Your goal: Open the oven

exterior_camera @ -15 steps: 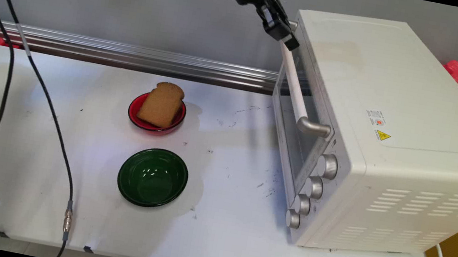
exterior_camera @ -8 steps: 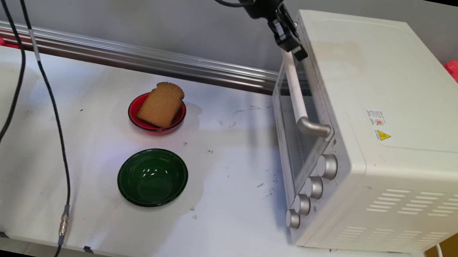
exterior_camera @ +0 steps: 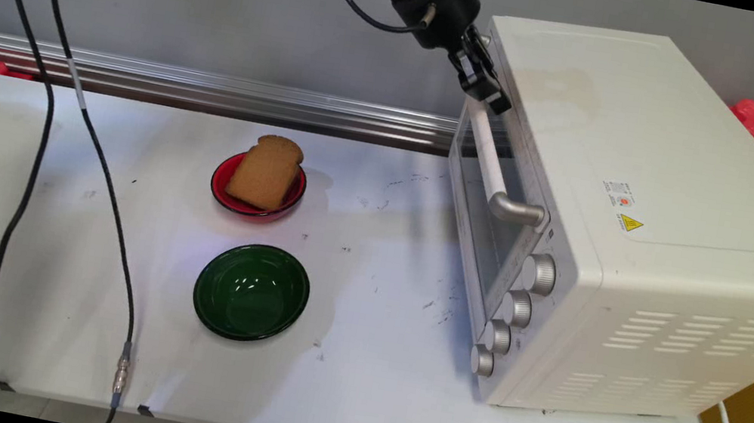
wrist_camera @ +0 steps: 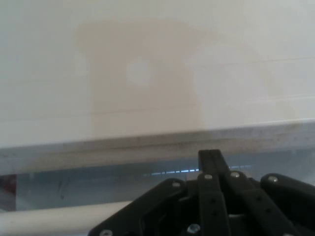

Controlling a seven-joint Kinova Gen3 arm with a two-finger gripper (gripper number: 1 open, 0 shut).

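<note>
Gripper [exterior_camera: 492,97] sits at the far end of the toaster oven [exterior_camera: 659,174] door handle [exterior_camera: 490,154], right at the door's top edge. The oven stands on the right half of the white table [exterior_camera: 354,391], with its door facing left and closed.

In the hand view the handle [wrist_camera: 49,214] runs in from the lower left and passes behind the black linkage. The gripper [wrist_camera: 209,157] points past it at the seam between door and oven top.

Jaws look closed together with nothing visible between them. They aren't wrapped around the bar. Whether the tips touch the door edge or the handle, I can't say.

My read on handling:
- The oven is a heavy, rigid box, unlikely to slide under a light pull.
- The handle is a stiff, smooth bar on metal end brackets, so probably slippery for hard pads.
- The mid-span of the bar is the obvious place to grab, since the ends are crowded by the brackets.
- The door has a glass pane [exterior_camera: 477,205], so I'd avoid pushing on that.

Elsewhere on the table, well clear of the gripper:
- A bread slice [exterior_camera: 265,170] leans on a red plate [exterior_camera: 220,189].
- An empty green bowl [exterior_camera: 251,291] sits just in front of the plate.
</note>
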